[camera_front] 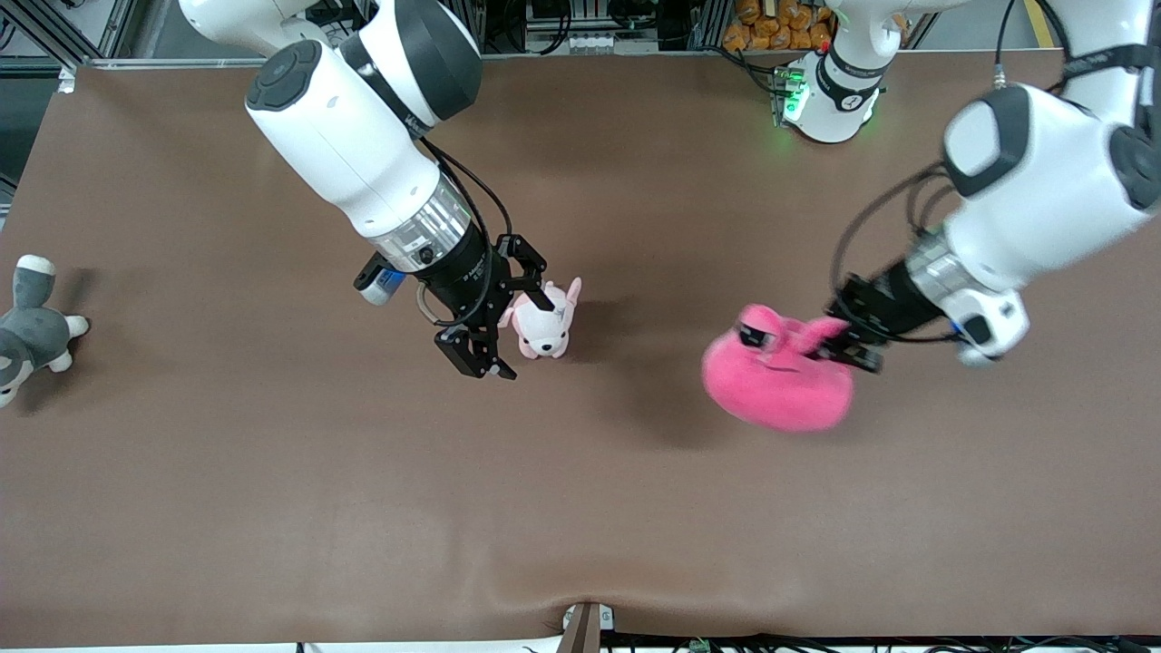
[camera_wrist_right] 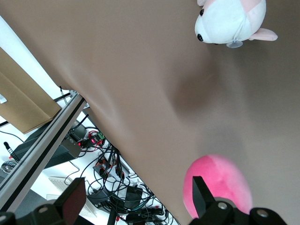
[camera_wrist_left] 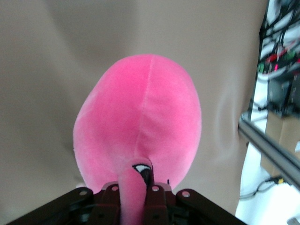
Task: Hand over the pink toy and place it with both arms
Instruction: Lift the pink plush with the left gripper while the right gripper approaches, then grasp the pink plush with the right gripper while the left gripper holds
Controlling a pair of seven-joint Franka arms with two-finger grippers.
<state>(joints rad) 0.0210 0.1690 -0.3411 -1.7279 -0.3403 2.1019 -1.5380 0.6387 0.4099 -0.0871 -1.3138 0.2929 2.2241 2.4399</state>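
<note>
My left wrist view shows my left fingers point(camera_wrist_left: 149, 183) pinching the pink toy's point(camera_wrist_left: 140, 122) stalk; my right fingers point(camera_front: 504, 308) hang spread, empty.

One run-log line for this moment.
left gripper: shut on hot-pink round plush toy, lifted | right gripper: open, waiting above small pale pink-and-white dog plush
</note>
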